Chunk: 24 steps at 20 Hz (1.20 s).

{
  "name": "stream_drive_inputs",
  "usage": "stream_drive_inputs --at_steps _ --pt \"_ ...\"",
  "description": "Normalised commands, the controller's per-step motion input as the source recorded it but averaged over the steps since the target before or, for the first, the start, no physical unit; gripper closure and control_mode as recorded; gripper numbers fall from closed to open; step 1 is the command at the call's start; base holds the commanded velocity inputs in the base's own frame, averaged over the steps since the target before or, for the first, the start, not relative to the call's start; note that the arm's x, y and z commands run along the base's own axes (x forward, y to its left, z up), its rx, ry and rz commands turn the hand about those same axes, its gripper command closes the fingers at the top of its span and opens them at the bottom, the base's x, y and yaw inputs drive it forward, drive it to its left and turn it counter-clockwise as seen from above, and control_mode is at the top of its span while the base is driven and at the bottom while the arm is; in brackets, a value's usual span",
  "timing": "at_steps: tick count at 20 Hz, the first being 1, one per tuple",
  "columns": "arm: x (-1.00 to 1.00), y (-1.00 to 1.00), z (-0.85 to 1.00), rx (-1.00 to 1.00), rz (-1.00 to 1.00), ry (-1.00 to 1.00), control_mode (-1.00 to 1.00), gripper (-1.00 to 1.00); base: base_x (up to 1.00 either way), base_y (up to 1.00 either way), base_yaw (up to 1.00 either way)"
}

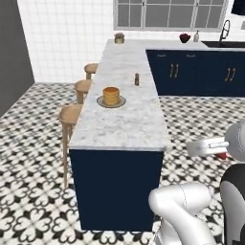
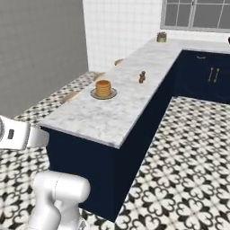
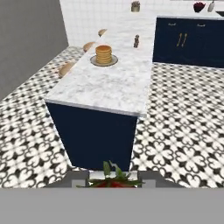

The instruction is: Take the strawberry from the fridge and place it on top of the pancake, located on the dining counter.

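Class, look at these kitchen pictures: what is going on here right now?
A white robot arm is carrying a strawberry in its gripper, whose jaws are closed on it; the fruit's green leaves and red top show at the bottom of the hand view. The arm is short of the near end of the dining counter. The pancake stack sits on its grey plate farther along the marble top, with nothing on it yet.

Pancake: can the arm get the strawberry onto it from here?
Probably not yet. The pancake sits well up the dining counter, far beyond the pincer holding the strawberry; nothing blocks the path.
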Motion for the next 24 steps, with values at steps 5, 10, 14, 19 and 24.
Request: stream_drive_inputs --at_steps 5,10,14,19,24 --pt "0.0 0.0 0.0 0.0 0.0 0.0 1.0 1.0 0.64 1.0 -0.31" --pt "0.0 0.0 0.0 0.0 0.0 0.0 1.0 1.0 0.49 1.0 -0.3" --pt "0.0 0.0 0.0 0.0 0.0 0.0 1.0 1.0 0.56 1.0 -0.31" --pt "0.0 0.0 0.0 0.0 0.0 0.0 1.0 1.0 0.63 1.0 -0.32" --pt "0.0 0.0 0.0 0.0 0.0 0.0 1.0 1.0 0.68 1.0 -0.32"
